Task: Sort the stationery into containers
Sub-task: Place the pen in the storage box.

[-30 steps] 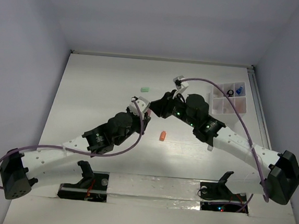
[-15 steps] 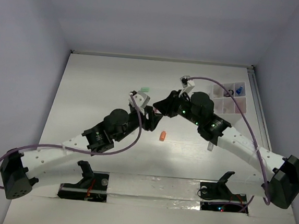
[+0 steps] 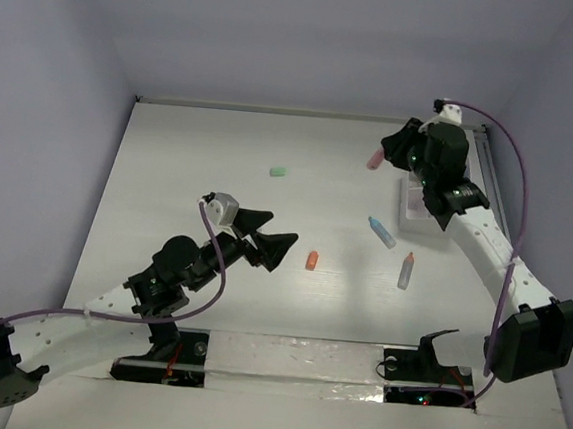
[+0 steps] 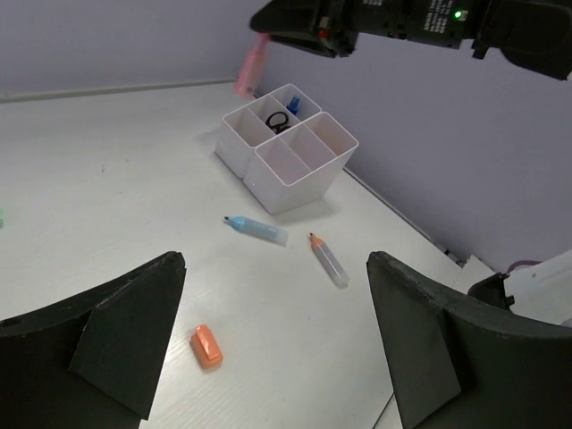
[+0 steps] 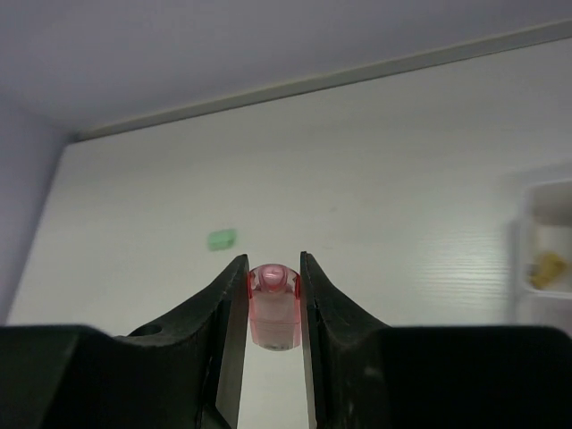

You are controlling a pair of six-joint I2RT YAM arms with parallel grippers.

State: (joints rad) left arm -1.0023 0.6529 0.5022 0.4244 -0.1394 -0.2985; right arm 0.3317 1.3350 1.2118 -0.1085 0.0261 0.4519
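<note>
My right gripper (image 3: pixel 380 158) (image 5: pixel 273 268) is shut on a pink pen (image 3: pixel 375 160) (image 5: pixel 273 308) (image 4: pixel 253 63), held in the air just left of the white divided tray (image 3: pixel 409 207) (image 4: pixel 286 170). The right arm hides most of the tray from above. One far tray compartment holds a black ring (image 4: pixel 277 119), the one beside it a blue clip (image 4: pixel 293 105). My left gripper (image 3: pixel 264 241) (image 4: pixel 275 264) hangs open and empty above the table. An orange block (image 3: pixel 312 260) (image 4: pixel 206 346) lies just right of it. A blue pen (image 3: pixel 381 232) (image 4: pixel 256 230) and an orange-tipped pen (image 3: pixel 406 270) (image 4: pixel 328 259) lie near the tray.
A mint eraser (image 3: pixel 278 172) (image 5: pixel 220 239) lies alone toward the far middle of the table. A yellowish item (image 5: pixel 545 268) sits in a tray compartment at the right edge of the right wrist view. Walls close the table on three sides.
The two grippers met mid-table; the left one opened and rose a little. The right arm swung to the far right with the pink pen, uncovering two pens.
</note>
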